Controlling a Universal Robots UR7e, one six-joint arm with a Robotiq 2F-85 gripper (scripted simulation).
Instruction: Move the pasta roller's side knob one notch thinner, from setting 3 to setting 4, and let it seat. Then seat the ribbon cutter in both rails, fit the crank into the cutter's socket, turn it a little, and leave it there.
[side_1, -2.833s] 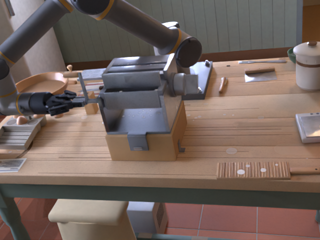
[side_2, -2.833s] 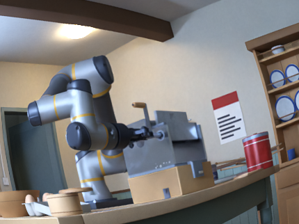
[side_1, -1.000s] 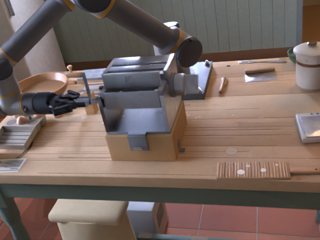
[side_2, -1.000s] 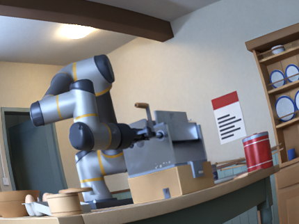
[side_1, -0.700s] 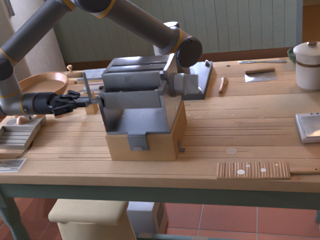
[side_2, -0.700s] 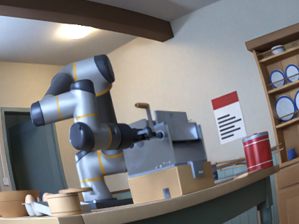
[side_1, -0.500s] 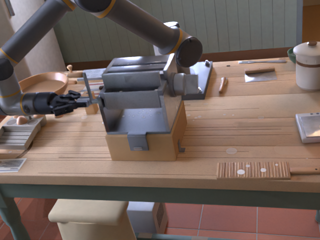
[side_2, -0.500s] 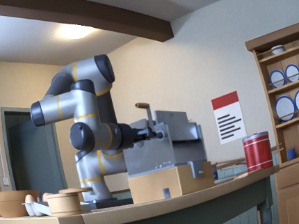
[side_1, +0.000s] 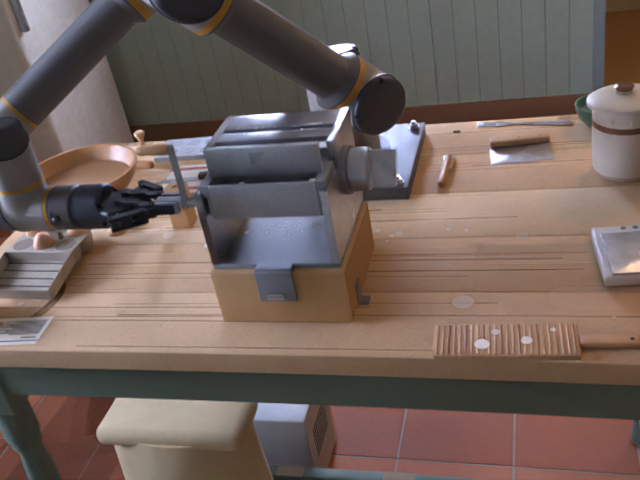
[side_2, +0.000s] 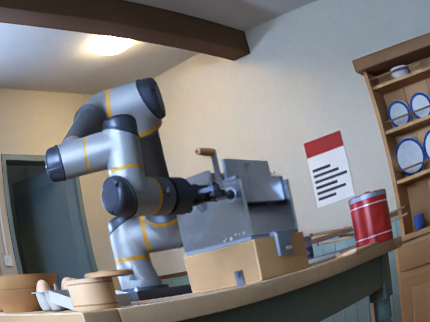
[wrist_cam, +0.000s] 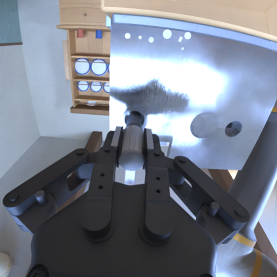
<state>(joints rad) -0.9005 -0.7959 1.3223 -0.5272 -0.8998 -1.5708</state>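
The side knob (side_1: 359, 166) on the pasta roller's (side_1: 282, 206) right flank is in full view just below the arm's elbow. The ribbon cutter (side_1: 261, 194) sits across the front of the roller's grey body, which stands on a wooden block. The crank (side_1: 178, 178) stands at the roller's left side, its shaft end (wrist_cam: 132, 148) pointing into the side plate and its arm rising to a wooden handle (side_2: 205, 151). A round boss and a dark socket hole (wrist_cam: 233, 128) show further along that plate. My gripper (side_1: 168, 205) (wrist_cam: 132, 144) reaches in level from the left and is closed around the crank's shaft.
The wooden table holds a bowl (side_1: 88, 165) behind my wrist, an egg tray (side_1: 36, 258) below it, a ridged board (side_1: 509, 340) at the front right, a white canister (side_1: 615, 132) and a scale (side_1: 618, 253) on the right. The arm's base plate (side_1: 398, 155) lies behind the roller.
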